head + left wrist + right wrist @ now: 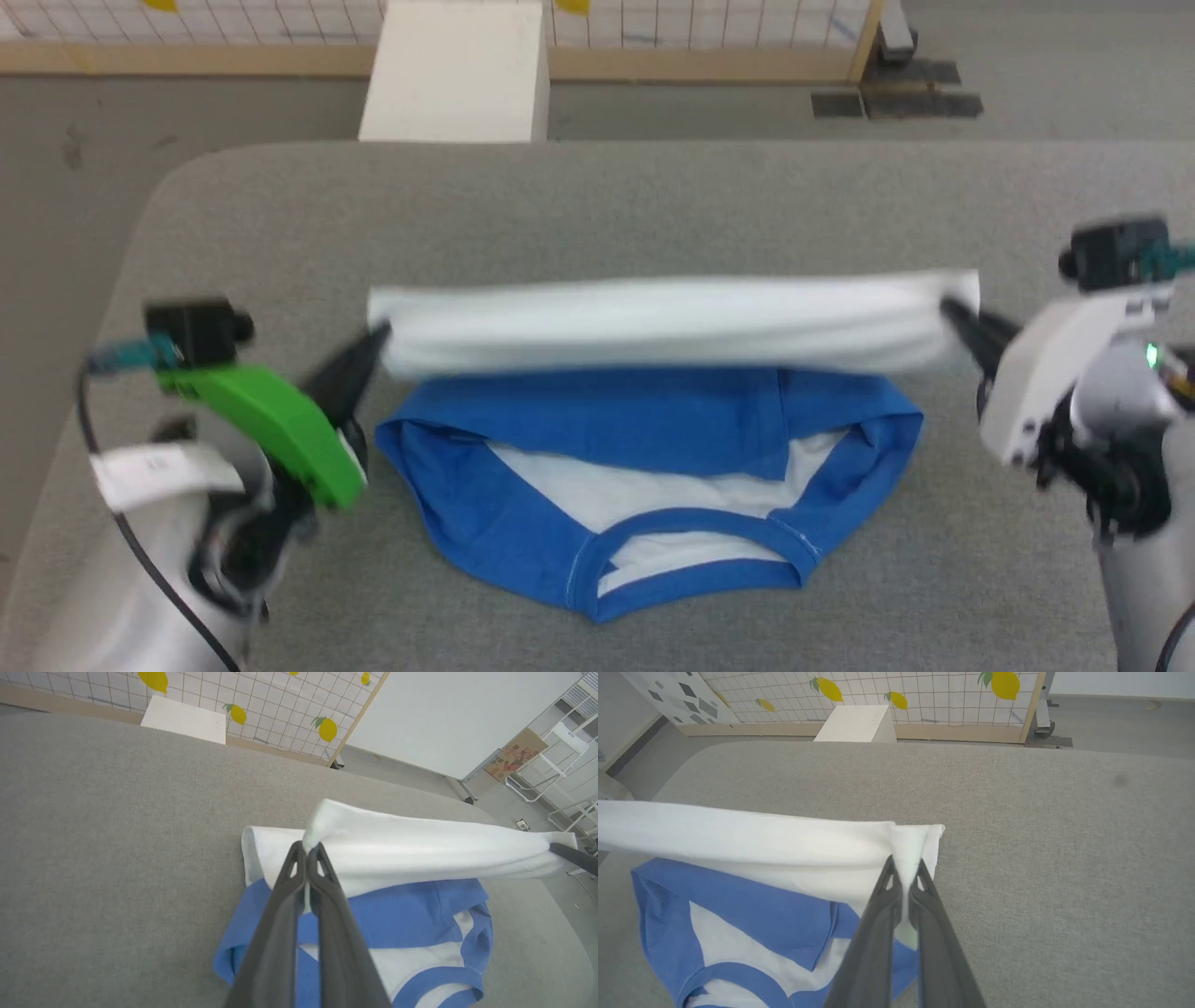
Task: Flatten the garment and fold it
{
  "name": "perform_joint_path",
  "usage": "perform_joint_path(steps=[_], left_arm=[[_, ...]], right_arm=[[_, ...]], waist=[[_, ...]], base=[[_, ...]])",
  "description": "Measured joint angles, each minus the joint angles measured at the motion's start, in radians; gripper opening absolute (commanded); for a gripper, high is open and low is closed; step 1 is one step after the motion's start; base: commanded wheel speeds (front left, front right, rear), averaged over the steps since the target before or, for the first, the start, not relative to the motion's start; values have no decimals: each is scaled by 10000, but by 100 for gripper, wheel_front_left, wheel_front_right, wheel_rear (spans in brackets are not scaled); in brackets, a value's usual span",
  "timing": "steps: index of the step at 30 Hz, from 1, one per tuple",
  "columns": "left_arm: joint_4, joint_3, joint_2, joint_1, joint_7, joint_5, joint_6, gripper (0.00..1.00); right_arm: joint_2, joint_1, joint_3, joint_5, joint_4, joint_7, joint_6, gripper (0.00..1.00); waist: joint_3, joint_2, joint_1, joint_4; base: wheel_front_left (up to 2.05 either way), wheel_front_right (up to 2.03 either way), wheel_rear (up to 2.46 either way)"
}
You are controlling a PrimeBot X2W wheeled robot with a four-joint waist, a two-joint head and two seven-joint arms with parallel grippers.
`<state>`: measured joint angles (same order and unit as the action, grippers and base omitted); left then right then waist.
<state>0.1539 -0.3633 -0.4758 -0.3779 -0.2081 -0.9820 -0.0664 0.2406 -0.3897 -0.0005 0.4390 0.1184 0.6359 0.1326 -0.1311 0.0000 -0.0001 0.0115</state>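
The soft white cotton T-shirt with blue raglan sleeves (653, 327) is spread on the grey fabric-covered surface (597, 205), with its white edge raised and stretched taut. One corner is clenched in the left pincer (378, 336), the other in the right pincer (948, 308). The cloth is judged light and limp, best held by its corners.

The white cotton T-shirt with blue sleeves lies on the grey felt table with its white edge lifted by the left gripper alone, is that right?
Not alone: the right wrist view shows the right gripper also shut on the white cotton T-shirt, pinching the edge's other end. The left gripper does hold its end, over the grey felt table.
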Motion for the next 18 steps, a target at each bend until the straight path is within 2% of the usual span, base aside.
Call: perform_joint_path(steps=[7, 18], left_arm=[[155, -345, 378, 1848, 267, -242, 301, 0], [1831, -874, 849, 2219, 249, -314, 236, 0]], right_arm=[[-683, 2052, -562, 6, -180, -40, 0, 0], [-1122, 3244, -602, -575, 826, -663, 0, 0]], waist=[[623, 0, 0, 254], [642, 0, 0, 338]], base=[[0, 0, 0], [0, 0, 0]])
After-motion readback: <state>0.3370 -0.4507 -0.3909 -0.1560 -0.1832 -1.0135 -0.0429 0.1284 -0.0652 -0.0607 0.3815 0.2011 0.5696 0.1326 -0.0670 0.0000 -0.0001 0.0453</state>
